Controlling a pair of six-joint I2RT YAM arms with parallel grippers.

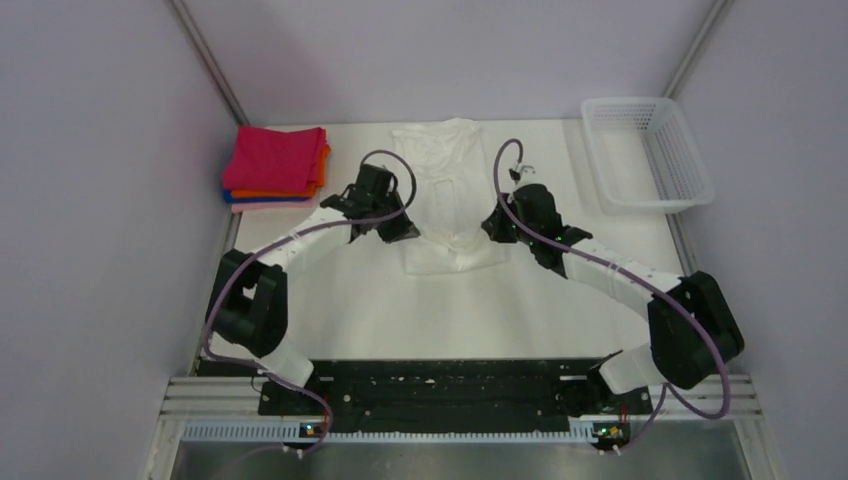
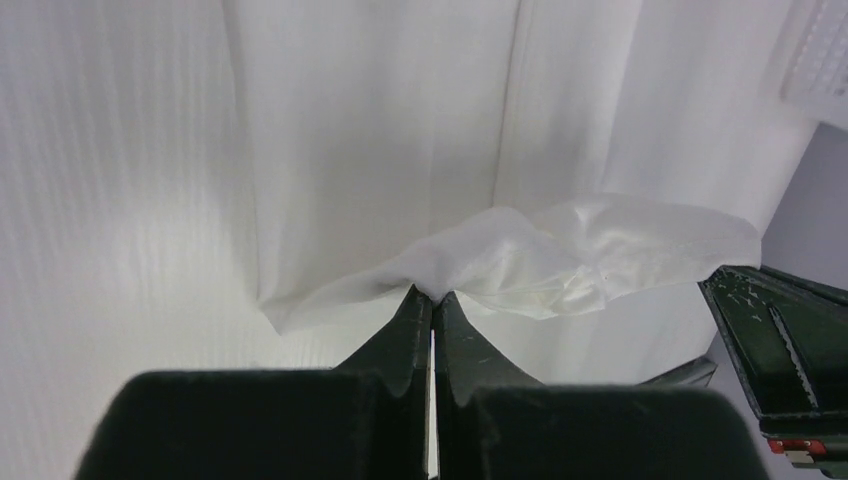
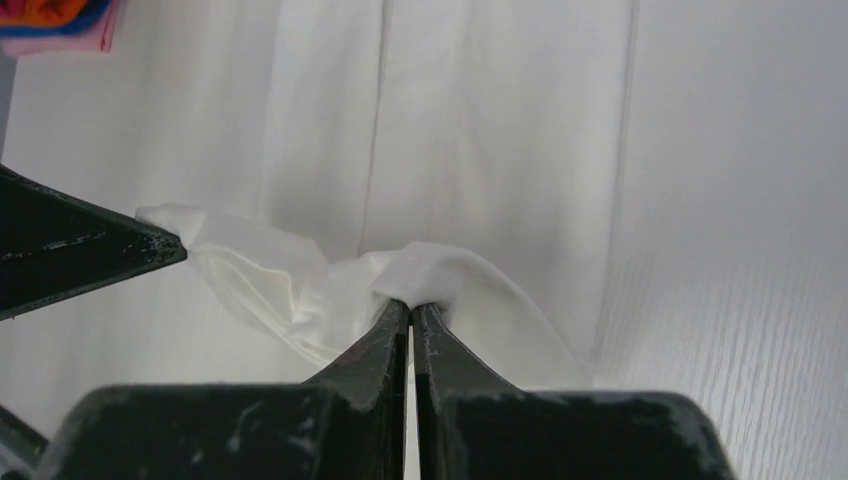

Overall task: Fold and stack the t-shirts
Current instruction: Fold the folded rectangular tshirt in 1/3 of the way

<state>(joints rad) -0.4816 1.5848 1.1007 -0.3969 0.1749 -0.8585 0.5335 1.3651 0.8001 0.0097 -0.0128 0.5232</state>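
**Both-gripper pinch on white t-shirt, mid-fold**

Left gripper (image 2: pixel 433 297): pressed together on a small peak of cloth, at about 8 o'clock on the white t-shirt (image 1: pixel 448 190). Right gripper (image 3: pixel 411 305): likewise closed on a bunched tuck, at about 4 o'clock. Between the two, a crumpled ridge of fabric raised off the rest. T-shirt laid long-ways at centre of table (image 1: pixel 380 310), reaching toward 12 o'clock, already narrowed into a strip. Folded stack (image 1: pixel 277 165) at 10 o'clock: magenta on top, with orange, blue and pink edges beneath. Mesh basket (image 1: pixel 648 155) at 2 o'clock, well apart.

Handling, as a judgement: very light, thin, limp. No stiffness to hold a crease, so likely to sag and wrinkle between the grips. Not slippery, not fragile, but prone to dragging lower layers along. Best taken at matching points on opposite edges, through all layers, and carried level to keep the fold square.
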